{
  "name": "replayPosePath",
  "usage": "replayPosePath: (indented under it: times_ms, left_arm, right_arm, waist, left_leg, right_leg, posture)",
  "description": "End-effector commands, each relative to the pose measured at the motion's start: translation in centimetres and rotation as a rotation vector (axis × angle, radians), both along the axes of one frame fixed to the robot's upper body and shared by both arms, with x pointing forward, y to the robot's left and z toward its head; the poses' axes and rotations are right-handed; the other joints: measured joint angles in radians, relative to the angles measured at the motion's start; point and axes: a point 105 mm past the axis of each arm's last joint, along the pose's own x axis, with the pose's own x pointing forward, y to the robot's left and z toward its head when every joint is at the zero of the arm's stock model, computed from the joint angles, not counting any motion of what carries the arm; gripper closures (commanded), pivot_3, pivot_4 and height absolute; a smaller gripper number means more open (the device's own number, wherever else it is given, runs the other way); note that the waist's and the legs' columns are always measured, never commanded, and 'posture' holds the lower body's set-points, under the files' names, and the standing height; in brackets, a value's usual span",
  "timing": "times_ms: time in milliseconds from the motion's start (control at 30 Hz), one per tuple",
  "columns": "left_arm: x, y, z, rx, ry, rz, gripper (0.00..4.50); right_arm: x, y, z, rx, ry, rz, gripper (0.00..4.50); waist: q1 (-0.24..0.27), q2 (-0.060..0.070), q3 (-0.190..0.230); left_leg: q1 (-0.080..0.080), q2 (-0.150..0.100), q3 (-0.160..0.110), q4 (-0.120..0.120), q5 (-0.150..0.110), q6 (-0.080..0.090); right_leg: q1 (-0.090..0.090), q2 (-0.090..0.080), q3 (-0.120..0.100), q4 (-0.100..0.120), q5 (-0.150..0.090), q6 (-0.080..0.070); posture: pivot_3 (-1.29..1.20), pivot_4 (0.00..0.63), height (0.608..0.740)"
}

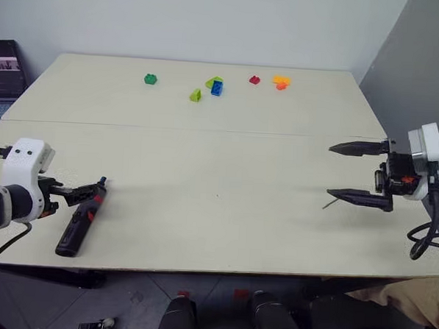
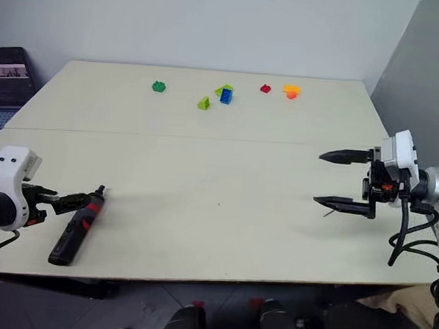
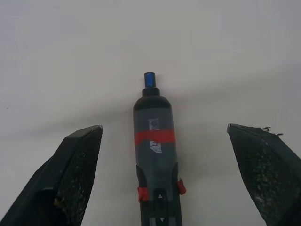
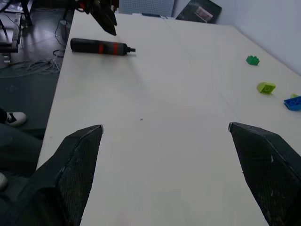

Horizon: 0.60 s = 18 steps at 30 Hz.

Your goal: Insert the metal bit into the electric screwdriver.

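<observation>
The counter (image 1: 204,171) is a pale, wide surface with a seam running across it from left to right; its middle is bare, leaving open room between the two arms. The electric screwdriver (image 1: 81,221) lies flat near the front left corner, close to the front edge, its nose aimed toward the far side. The left gripper (image 1: 82,192) hangs just over the screwdriver's nose end, fingers spread wide to either side of the barrel without touching it, pointing forward and down. The right gripper (image 1: 359,172) is held above the counter near the right edge, pointing across toward the left edge, roughly level, its fingers spread wide with nothing between them. The metal bit (image 1: 328,204) is a thin grey sliver on the counter just beneath the lower right finger; it is hard to make out. Small coloured blocks (image 1: 217,86) sit scattered near the far edge, well apart from both arms. In the left wrist view the screwdriver's rear end is cut off.
</observation>
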Motion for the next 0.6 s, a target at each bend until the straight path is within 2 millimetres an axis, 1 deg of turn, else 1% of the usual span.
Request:
replayPosePath:
  times_ms: [33, 100, 200, 300, 467, 600]
  left_arm:
    - [0.2, -0.5, 0.9, 0.015, -0.01, -0.022, 0.06]
    - [0.3, -0.7, 0.9, 0.021, -0.001, -0.027, 0.06]
    - [0.6, -0.5, 0.6, 0.007, 0.024, 0.011, 0.06]
    - [0.9, -0.5, 0.3, -0.008, 0.05, 0.04, 0.06]
    - [2.1, -0.5, 0.1, -0.096, 0.114, 0.078, 0.06]
    - [2.7, 0.3, -0.4, -0.101, 0.184, 0.111, 0.06]
  right_arm:
    - [-0.7, 0.9, 1.8, 0.004, -0.052, 0.062, 0.0]
    - [-0.8, 1.3, 1.9, 0.01, -0.035, 0.086, 0.0]
    - [-0.7, 2.2, 1.9, 0.005, -0.025, 0.11, 0.0]
    - [-0.6, 2.7, 1.8, 0.008, -0.012, 0.125, 0.0]
    - [-0.7, 3.7, 2.1, 0.003, 0.016, 0.17, 0.0]
    - [-0.7, 4.3, 2.4, 0.002, 0.035, 0.201, 0.0]
  waist:
    - [0.0, 0.0, 0.0]
    - [0.0, 0.0, 0.0]
    - [0.0, 0.0, 0.0]
    - [0.0, 0.0, 0.0]
    - [0.001, 0.0, 0.0]
    - [0.001, 0.0, 0.0]
  left_leg:
    - [0.0, 0.0, 0.0, 0.0, 0.0, 0.0]
    - [0.0, 0.0, 0.0, 0.0, 0.0, 0.0]
    - [0.0, 0.0, -0.001, 0.0, 0.0, 0.0]
    - [0.0, 0.0, -0.002, 0.0, 0.0, 0.0]
    - [-0.001, 0.0, -0.003, 0.0, 0.0, 0.0]
    - [-0.001, 0.0, -0.004, 0.0, 0.0, 0.0]
  right_leg:
    - [0.0, 0.0, 0.0, 0.0, 0.0, 0.0]
    - [0.0, 0.0, 0.0, 0.0, 0.0, 0.0]
    - [0.0, 0.0, -0.001, 0.0, 0.0, 0.0]
    - [0.0, 0.0, -0.001, 0.0, 0.0, 0.0]
    - [0.0, 0.001, -0.002, 0.0, 0.0, 0.0]
    - [0.0, 0.002, -0.002, 0.0, 0.0, 0.0]
  posture:
    - [0.0, 0.15, 0.74]
    - [0.0, 0.15, 0.74]
    - [0.0, 0.15, 0.74]
    - [0.0, 0.15, 0.74]
    - [0.0, 0.15, 0.74]
    - [0.0, 0.15, 0.74]
